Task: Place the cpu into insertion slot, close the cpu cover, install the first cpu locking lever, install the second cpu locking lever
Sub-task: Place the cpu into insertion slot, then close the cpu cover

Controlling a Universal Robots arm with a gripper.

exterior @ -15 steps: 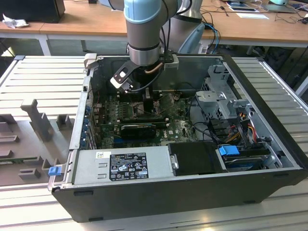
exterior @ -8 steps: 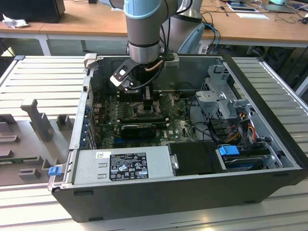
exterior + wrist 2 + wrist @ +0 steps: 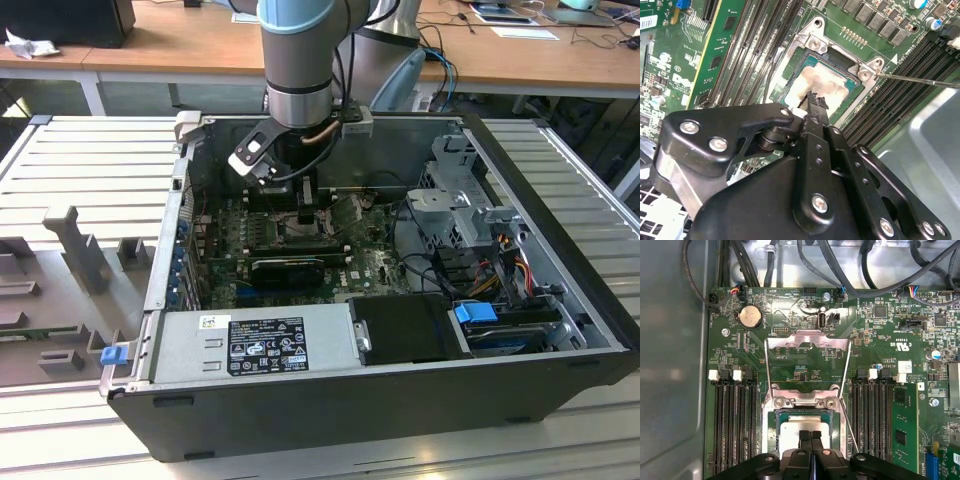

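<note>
Gripper (image 3: 811, 436) clenched and empty right over the cpu (image 3: 790, 432), which sits flat in the insertion slot (image 3: 836, 430), and with the cpu cover (image 3: 807, 342) standing open, closing it looks the step in hand, needing a downward push.

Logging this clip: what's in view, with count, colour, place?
computer case: one, black, open, on slatted table
motherboard: one, green, inside case
insertion slot: one, grey-framed, on motherboard
cpu: one, silver-grey, in insertion slot
cpu cover: one, grey, raised open
memory slots: two banks, black, flanking the slot
power supply: one, silver, inside case
coin battery: one, silver, on motherboard
arm: one, grey and blue, reaching into case
end effector: one, black, shut, over the cpu
</note>
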